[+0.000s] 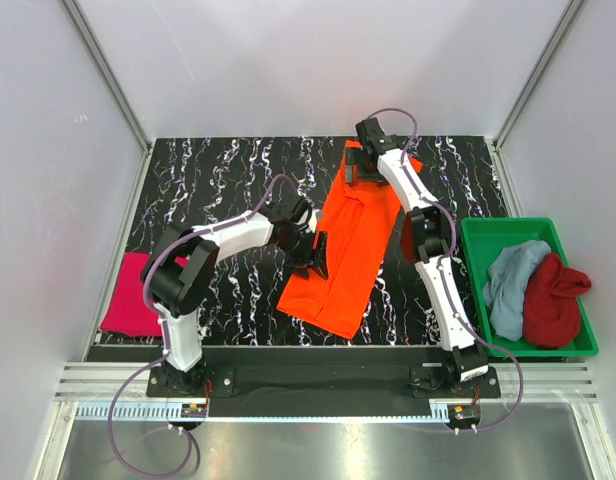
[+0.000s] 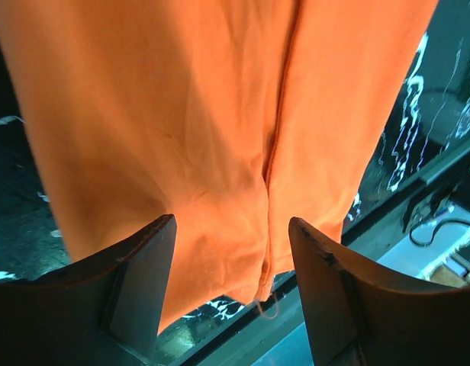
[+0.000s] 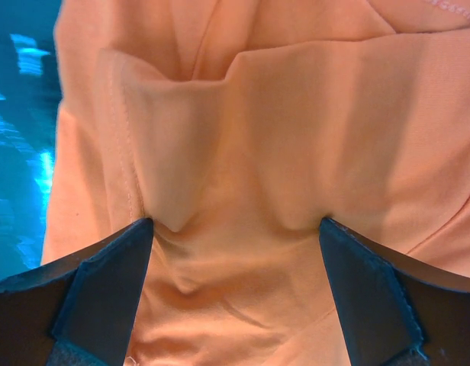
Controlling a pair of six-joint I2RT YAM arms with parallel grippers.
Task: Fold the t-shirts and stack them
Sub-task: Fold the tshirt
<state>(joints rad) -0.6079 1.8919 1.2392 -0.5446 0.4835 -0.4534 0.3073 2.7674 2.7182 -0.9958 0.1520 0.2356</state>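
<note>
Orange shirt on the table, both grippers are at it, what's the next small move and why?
Probably close the left gripper and right gripper now. Each sits open with the orange shirt between its fingers, the right over a raised pleat, so pinching likely secures the cloth for the next fold.

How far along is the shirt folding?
Done: the magenta-pink cloth t-shirt lies flat, apparently folded, at far left. In hand: the bright orange cloth t-shirt is a long strip at centre, the left claw and right claw open over it. Remaining: the light blue cloth t-shirt and dark red cloth t-shirt sit crumpled in the green plastic tray; nothing is stacked.
</note>
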